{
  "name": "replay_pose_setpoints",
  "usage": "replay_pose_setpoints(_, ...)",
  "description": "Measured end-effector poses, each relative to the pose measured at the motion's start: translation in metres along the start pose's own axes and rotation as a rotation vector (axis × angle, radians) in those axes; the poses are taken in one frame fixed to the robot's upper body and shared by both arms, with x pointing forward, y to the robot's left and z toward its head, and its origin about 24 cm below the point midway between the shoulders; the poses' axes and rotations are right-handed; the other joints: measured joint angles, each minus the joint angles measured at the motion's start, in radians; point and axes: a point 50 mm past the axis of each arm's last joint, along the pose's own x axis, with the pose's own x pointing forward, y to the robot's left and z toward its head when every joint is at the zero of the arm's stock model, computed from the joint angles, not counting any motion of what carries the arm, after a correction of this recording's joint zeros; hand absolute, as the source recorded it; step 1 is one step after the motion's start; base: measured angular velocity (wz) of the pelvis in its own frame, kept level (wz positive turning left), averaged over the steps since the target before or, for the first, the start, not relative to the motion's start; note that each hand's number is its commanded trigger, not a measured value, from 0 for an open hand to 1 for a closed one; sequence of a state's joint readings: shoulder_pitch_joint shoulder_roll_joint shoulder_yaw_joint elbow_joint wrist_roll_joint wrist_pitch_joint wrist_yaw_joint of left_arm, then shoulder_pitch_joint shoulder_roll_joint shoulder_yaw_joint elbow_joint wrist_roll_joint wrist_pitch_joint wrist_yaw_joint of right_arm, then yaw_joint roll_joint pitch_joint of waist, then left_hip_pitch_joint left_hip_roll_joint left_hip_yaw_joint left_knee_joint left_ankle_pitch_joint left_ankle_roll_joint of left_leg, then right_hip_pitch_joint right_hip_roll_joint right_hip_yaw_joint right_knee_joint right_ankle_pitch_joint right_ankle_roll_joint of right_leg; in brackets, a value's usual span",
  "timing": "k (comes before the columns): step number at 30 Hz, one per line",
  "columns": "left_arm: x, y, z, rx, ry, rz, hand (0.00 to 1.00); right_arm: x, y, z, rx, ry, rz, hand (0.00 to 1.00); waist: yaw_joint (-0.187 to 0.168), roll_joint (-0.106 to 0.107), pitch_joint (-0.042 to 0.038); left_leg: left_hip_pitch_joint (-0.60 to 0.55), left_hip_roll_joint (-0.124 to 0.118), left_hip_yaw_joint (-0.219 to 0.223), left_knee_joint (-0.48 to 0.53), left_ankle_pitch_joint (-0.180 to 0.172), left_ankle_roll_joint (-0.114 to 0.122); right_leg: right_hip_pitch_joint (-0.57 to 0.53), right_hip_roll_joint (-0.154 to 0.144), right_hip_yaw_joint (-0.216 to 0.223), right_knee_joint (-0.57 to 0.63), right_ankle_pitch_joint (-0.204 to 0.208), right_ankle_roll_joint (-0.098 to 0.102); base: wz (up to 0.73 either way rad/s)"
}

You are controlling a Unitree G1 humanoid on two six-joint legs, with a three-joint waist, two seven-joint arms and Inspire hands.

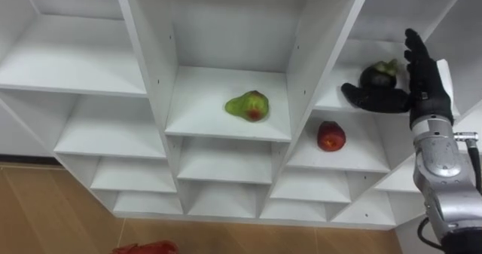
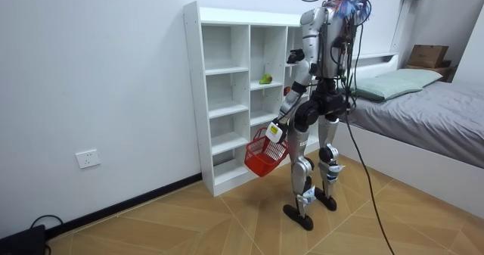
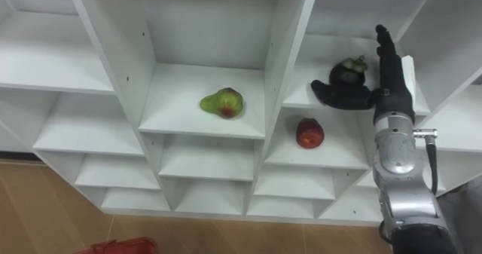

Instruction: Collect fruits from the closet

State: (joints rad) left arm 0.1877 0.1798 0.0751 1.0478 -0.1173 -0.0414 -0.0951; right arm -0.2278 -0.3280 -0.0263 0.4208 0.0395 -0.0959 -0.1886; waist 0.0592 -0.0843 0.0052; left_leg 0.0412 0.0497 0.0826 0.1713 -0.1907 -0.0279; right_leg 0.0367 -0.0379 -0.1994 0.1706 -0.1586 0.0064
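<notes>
Shelf point(image 1: 151, 50) compartment: dark fruit point(image 1: 380, 74) by open right hand point(image 1: 428, 92)

The dark fruit is sitting on the shelf board. The right hand is standing just right of it, spread, fingers straight up, thumb stretching across just below the fruit. A basket point(image 2: 265, 155) is hanging from the left hand point(image 2: 274, 129); I cannot tell its grip.

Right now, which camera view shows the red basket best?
The room view: there the whole red basket hangs from the left hand, in front of the white shelf. The left eye view and the right eye view catch a red strip of it at their bottom edge.
</notes>
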Motion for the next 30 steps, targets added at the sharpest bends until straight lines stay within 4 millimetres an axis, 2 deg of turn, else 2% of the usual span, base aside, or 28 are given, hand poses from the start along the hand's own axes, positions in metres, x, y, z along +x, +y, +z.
replay_pose_setpoints(1, 0.000, 0.000, -0.001, -0.002, 0.005, 0.001, 1.00, 0.000, 0.000, -0.002, -0.001, 0.009, 0.000, 0.00, 0.000, -0.001, -0.0037, 0.001, 0.000, 0.000, 0.000, 0.000, 0.000, 0.002, 0.000, -0.001, 0.000, 0.000, 0.000, 0.00)
replay_pose_setpoints(6, 0.000, 0.001, -0.003, -0.007, 0.023, 0.002, 1.00, 0.005, 0.000, -0.011, -0.001, 0.064, 0.006, 0.00, -0.002, 0.000, -0.0119, 0.007, -0.001, -0.004, 0.002, 0.000, 0.000, 0.019, -0.001, -0.007, -0.001, 0.000, 0.000, 0.04)
replay_pose_setpoints(11, 0.000, 0.001, -0.002, -0.011, 0.024, 0.000, 1.00, 0.007, -0.004, -0.020, 0.005, 0.104, 0.017, 0.00, -0.002, 0.001, -0.0113, 0.009, -0.003, -0.018, 0.012, 0.000, 0.001, 0.032, -0.005, -0.023, -0.001, 0.000, 0.000, 0.10)
replay_pose_setpoints(12, 0.000, 0.001, -0.002, -0.010, 0.024, -0.001, 1.00, 0.009, -0.005, -0.021, 0.013, 0.111, 0.022, 0.59, -0.002, 0.002, -0.0104, 0.009, -0.003, -0.019, 0.013, 0.000, 0.001, 0.035, -0.005, -0.025, -0.001, 0.000, 0.000, 0.07)
replay_pose_setpoints(14, 0.000, 0.001, -0.002, -0.010, 0.025, 0.000, 1.00, 0.009, -0.008, -0.025, 0.014, 0.117, 0.026, 1.00, -0.002, 0.002, -0.0102, 0.008, -0.004, -0.024, 0.012, 0.000, 0.001, 0.039, -0.006, -0.032, -0.002, 0.000, 0.000, 0.08)
replay_pose_setpoints(17, 0.000, 0.001, -0.002, -0.010, 0.023, 0.001, 1.00, 0.008, -0.011, -0.029, 0.021, 0.123, 0.022, 1.00, 0.000, 0.002, -0.0099, 0.009, -0.006, -0.030, 0.014, 0.001, 0.001, 0.043, -0.008, -0.037, -0.006, -0.001, 0.002, 0.06)
replay_pose_setpoints(24, 0.000, 0.001, -0.001, -0.009, 0.019, 0.007, 1.00, 0.009, -0.033, -0.031, 0.043, 0.123, -0.065, 1.00, 0.003, 0.004, -0.0099, 0.017, -0.007, -0.032, 0.015, 0.001, 0.001, 0.045, -0.006, -0.038, -0.020, 0.000, 0.004, 0.00)
replay_pose_setpoints(30, 0.000, 0.001, 0.000, -0.008, 0.017, 0.005, 1.00, 0.011, -0.040, -0.032, 0.040, 0.122, -0.087, 1.00, 0.003, 0.004, -0.0094, 0.023, -0.007, -0.029, 0.009, 0.001, 0.001, 0.049, -0.006, -0.037, -0.020, 0.000, 0.004, 0.00)
